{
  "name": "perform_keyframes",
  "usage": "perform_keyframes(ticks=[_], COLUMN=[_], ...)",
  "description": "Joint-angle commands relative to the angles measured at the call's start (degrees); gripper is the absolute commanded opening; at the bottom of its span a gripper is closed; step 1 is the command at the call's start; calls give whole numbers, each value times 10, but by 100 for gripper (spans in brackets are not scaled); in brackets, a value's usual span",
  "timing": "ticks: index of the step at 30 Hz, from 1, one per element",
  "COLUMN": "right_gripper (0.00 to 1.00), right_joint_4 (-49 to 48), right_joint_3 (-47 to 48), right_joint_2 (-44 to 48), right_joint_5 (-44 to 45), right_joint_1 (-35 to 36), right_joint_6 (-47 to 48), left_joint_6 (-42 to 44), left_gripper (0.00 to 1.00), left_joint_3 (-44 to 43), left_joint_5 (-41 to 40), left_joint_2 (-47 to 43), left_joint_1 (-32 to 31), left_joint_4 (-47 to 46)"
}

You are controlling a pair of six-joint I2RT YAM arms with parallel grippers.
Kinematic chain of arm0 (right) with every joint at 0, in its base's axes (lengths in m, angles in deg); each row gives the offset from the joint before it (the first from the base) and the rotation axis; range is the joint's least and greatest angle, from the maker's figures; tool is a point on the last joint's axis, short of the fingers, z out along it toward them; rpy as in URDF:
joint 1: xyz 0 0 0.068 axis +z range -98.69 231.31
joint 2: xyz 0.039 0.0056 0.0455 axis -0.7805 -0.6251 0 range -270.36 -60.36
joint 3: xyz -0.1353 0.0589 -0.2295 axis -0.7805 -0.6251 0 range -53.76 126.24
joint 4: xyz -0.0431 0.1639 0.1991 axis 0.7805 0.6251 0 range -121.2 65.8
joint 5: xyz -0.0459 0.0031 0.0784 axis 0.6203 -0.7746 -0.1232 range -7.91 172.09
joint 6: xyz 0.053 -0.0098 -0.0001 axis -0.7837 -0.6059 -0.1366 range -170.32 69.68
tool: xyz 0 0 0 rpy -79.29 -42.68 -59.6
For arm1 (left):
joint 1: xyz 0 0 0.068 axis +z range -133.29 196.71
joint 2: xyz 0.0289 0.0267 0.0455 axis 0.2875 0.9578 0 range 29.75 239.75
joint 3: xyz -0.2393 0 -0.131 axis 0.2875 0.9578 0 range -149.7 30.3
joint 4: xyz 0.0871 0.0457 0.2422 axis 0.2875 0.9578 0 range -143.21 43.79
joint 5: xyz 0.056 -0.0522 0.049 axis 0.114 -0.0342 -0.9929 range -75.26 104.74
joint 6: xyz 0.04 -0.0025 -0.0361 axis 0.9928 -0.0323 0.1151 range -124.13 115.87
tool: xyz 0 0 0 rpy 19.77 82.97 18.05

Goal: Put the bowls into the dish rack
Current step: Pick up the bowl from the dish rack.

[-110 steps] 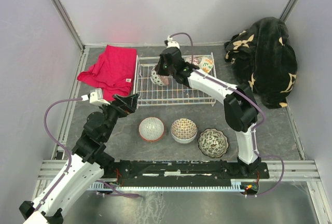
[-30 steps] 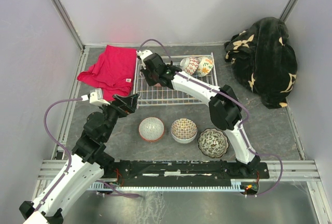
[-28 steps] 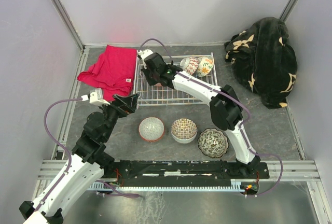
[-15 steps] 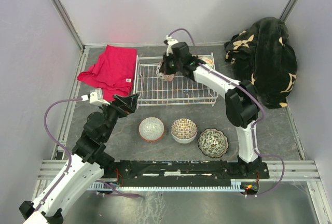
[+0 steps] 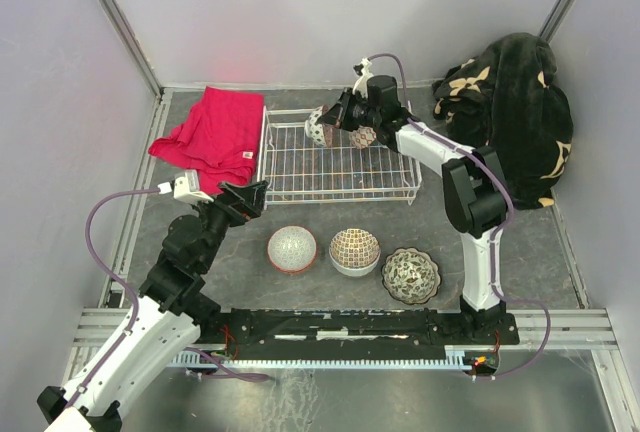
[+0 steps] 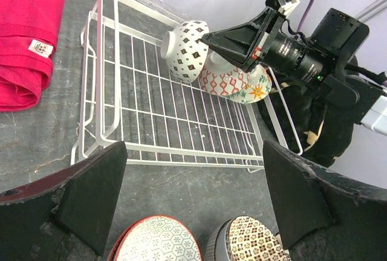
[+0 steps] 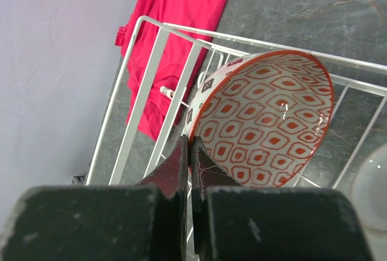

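The right gripper is clenched on the rim of a small round ceramic bowl, white with dark diamond marks outside and orange-red lozenges inside. In the right wrist view its fingers pinch the rim, one on the inner wall and one on the outer. The bowl is tipped steeply onto its side. It sits over the far row of the rectangular white wire dish rack, about midway across the rack's width. Whether it rests on the wires cannot be told.

Just right of the held bowl, in the far right corner of the rack, two more bowls stand on edge against each other. They are a red-lattice ceramic bowl and a floral orange ceramic bowl.

Three bowls stand upright in a row on the grey stone-patterned table, on the near side of the rack and apart from it:
- left: a red-rimmed white-patterned bowl;
- middle: a brown mosaic bowl;
- right: a green-edged floral bowl.

The left gripper hangs near the rack's near left corner, jaws spread wide, grasping nothing.

A folded red cloth lies left of the rack. A crumpled black floral blanket lies at the far right.
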State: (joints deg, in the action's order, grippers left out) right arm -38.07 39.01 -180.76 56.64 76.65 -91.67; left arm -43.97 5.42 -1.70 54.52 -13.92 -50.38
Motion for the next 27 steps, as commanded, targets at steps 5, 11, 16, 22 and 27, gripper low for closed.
perform_keyframes(ticks=[5,11,16,22,27], right_gripper=[2,2,2,2,2], right_joint_4=[-111,-136,-149,-164,-171], right_joint_3=[-8,-32,-51,-80,-90], right_joint_2=[-3,-4,-5,-2,-4], right_joint_5=[-40,-37,-35,-37,-43], right_joint_1=[-1,-2,-10,-25,-29], right_joint_6=[-44,-52,-54,-58,-60], left_joint_6=[11,11,11,11,11], left_gripper=[99,99,99,99,99], left_joint_3=[1,1,1,1,1], left_joint_5=[-9,-10,-10,-9,-10], left_joint_2=[4,4,4,6,6], left_joint_1=[-2,-2,-2,-3,-1], left_joint_4=[-29,-29,-29,-30,-31])
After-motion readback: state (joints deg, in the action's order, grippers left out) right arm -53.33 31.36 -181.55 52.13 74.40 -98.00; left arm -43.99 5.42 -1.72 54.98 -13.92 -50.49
